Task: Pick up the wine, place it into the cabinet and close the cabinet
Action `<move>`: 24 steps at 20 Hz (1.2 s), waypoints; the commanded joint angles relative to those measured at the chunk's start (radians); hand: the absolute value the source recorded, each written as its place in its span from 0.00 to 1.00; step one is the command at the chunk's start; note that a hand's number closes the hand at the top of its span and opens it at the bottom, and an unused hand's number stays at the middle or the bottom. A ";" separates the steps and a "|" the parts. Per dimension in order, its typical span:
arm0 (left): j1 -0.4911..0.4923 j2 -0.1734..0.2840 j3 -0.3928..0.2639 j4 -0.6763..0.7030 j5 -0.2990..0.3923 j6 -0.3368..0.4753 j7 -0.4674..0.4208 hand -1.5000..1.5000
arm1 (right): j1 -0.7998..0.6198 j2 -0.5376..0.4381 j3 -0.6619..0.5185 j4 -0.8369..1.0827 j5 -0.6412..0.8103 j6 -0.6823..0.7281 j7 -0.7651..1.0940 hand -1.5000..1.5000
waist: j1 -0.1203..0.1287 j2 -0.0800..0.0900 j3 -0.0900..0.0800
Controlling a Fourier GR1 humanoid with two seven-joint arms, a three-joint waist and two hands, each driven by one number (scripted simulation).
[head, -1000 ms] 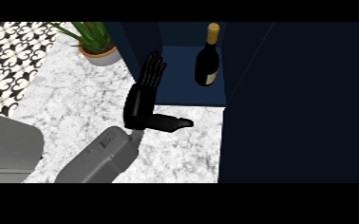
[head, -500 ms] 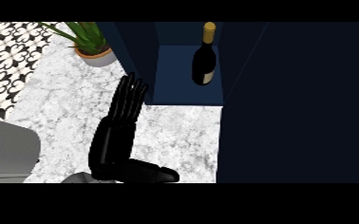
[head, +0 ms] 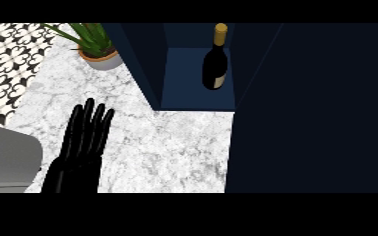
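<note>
Inside cabinet [head: 184, 80] wine [head: 215, 65], robot hand [head: 81, 145] well apart

From my seat the marble counter [head: 170, 145] is evenly and brightly lit, with no glare and hardly any cast shadow. The cabinet [head: 295, 105] reads as a near-black mass, its inside only a shade lighter. The black hand [head: 81, 145] shows as a dark silhouette with only faint shading.

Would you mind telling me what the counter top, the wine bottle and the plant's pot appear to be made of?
The counter top looks like polished marble: white with grey veining. The wine bottle seems dark glass, with a gold-coloured cap and a pale label. The plant's pot looks like ceramic or terracotta, grey with an orange rim; which one is unclear.
</note>
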State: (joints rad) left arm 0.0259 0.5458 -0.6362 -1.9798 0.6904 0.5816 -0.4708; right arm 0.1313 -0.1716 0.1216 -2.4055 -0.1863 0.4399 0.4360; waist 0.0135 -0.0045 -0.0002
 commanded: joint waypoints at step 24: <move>0.659 0.271 0.659 -0.152 0.297 -0.573 -0.150 0.00 | -0.483 0.171 0.667 0.115 0.339 -0.465 0.334 1.00 | 0.020 -0.003 -0.002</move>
State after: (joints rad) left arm 0.6193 0.7980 -0.0717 -2.1414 0.9435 0.1120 -0.6129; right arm -0.2141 -0.0060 0.7419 -2.3237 0.0903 0.0725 0.7198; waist 0.0293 -0.0067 -0.0022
